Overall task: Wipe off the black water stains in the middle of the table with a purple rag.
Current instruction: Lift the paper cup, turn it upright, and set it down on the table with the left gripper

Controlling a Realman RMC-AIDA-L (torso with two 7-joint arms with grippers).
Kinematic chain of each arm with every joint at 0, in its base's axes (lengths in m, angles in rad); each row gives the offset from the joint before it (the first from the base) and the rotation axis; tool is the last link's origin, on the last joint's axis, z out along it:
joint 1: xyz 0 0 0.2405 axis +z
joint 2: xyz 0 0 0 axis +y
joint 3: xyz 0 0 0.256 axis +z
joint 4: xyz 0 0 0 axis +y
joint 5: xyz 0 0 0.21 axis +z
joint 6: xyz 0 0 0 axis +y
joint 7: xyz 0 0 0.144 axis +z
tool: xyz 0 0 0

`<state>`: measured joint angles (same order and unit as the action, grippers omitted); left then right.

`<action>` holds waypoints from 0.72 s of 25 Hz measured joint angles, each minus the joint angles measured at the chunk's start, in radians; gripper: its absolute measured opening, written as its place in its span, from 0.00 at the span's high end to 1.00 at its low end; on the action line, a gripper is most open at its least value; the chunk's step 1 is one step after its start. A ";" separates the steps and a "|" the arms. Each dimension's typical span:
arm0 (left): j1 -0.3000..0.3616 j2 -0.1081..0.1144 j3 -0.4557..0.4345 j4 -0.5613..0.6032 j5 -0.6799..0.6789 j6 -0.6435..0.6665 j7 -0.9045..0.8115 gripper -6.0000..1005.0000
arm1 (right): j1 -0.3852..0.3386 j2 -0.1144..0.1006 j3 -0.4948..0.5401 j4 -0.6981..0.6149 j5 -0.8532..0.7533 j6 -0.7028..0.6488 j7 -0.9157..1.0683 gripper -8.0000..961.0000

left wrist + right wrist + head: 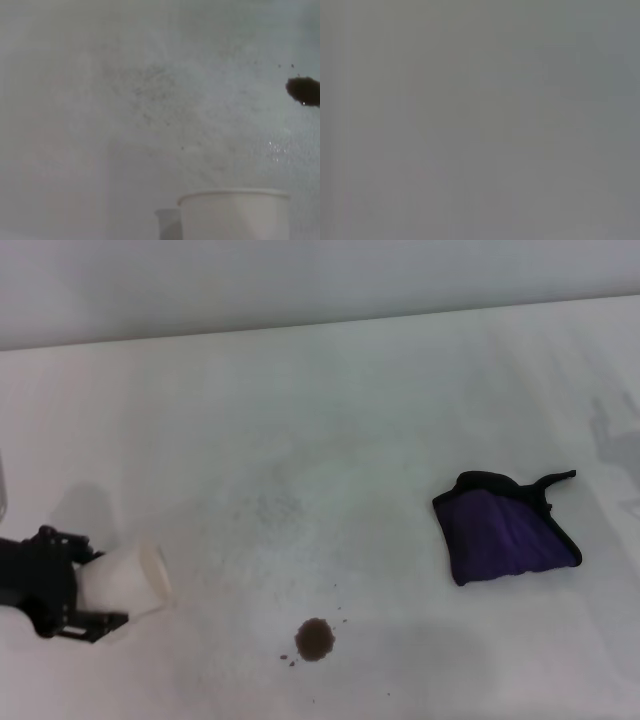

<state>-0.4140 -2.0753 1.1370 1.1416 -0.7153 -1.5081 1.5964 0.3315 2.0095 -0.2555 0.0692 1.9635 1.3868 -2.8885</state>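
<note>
At the lower left of the head view, the left gripper [92, 597] is closing around a white paper cup [125, 581] tipped on its side. The black water stains [315, 639] sit low in the middle of the table [330, 410] (specks around them). The purple rag [503, 531] lies flat at centre right, well apart.

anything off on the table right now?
Yes. A dark blot, the black water stains, sits on the white table near its front middle, unwiped. The purple rag lies crumpled apart from it on the right. The left gripper is closing around a white paper cup tipped sideways.
</note>
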 joint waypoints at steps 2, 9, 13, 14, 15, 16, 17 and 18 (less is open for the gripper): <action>0.001 0.000 -0.004 0.004 -0.023 0.003 0.000 0.20 | 0.002 0.000 0.000 -0.001 0.000 0.000 0.000 0.57; 0.025 0.000 -0.069 -0.005 -0.345 0.070 0.055 0.30 | 0.004 0.000 -0.001 -0.006 0.000 0.000 0.000 0.57; 0.029 -0.001 -0.084 -0.119 -0.523 0.132 0.149 0.34 | 0.006 0.000 -0.001 -0.016 0.000 0.002 0.000 0.57; 0.024 -0.001 -0.082 -0.166 -0.556 0.155 0.175 0.34 | 0.006 0.000 -0.001 -0.019 0.000 0.002 0.000 0.57; 0.019 0.000 -0.081 -0.206 -0.580 0.174 0.197 0.35 | 0.006 0.000 -0.001 -0.022 0.000 0.002 0.000 0.57; 0.015 -0.001 -0.080 -0.236 -0.596 0.191 0.217 0.36 | 0.006 0.000 -0.001 -0.024 0.000 0.002 0.000 0.57; 0.007 -0.001 -0.079 -0.285 -0.616 0.216 0.247 0.36 | 0.006 0.000 -0.001 -0.027 0.000 0.002 0.000 0.57; -0.002 -0.002 -0.079 -0.332 -0.631 0.239 0.275 0.37 | 0.006 0.000 -0.001 -0.029 0.000 0.002 0.000 0.57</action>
<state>-0.4163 -2.0778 1.0585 0.8097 -1.3467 -1.2686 1.8711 0.3375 2.0095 -0.2562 0.0403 1.9635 1.3887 -2.8885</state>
